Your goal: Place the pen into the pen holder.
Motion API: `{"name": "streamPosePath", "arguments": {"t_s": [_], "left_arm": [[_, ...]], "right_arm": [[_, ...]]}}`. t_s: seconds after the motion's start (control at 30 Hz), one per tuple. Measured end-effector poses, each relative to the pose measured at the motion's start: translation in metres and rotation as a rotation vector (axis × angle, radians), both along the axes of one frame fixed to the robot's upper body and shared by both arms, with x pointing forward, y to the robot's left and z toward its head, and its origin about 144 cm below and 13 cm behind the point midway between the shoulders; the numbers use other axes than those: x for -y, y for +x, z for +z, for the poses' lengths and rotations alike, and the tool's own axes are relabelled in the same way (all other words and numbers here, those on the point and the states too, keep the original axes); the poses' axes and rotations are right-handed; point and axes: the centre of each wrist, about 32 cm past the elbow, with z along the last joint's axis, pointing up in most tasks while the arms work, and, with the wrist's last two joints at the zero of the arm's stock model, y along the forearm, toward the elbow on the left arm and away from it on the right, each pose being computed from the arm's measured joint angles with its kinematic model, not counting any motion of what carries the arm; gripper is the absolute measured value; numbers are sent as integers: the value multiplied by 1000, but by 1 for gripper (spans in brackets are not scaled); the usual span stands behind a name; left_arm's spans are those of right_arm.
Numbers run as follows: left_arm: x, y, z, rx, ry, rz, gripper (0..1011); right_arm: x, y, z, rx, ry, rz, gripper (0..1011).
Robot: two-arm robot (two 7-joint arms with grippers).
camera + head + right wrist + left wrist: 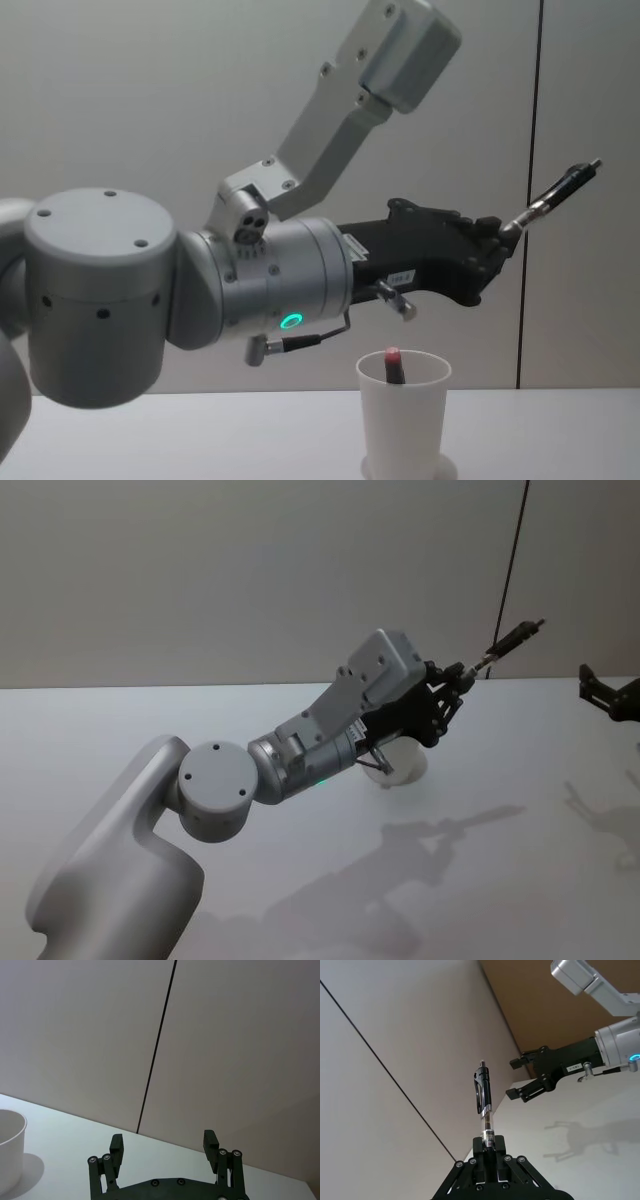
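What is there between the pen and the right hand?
Nothing. In the left wrist view, the stretch between the pen, gripped by the left hand, and the open right hand is bare.

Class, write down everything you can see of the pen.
The pen is slim, with a black clipped upper half, a push button on top and a clear plastic lower barrel. The left gripper is shut on its lower end, holding it aloft, slanting upward and outward, higher than the pen holder. Nothing else touches it.
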Motion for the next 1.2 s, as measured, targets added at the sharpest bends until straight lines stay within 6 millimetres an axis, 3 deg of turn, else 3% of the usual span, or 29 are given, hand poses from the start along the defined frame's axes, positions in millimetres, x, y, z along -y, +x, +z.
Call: {"name": "streamPosePath", "arguments": {"t_s": [1.2], "left_arm": [[-12,-14,-5,-74,-17,-45,140]], "right_arm": [[0,0,0,0,0,0,1001]]}}
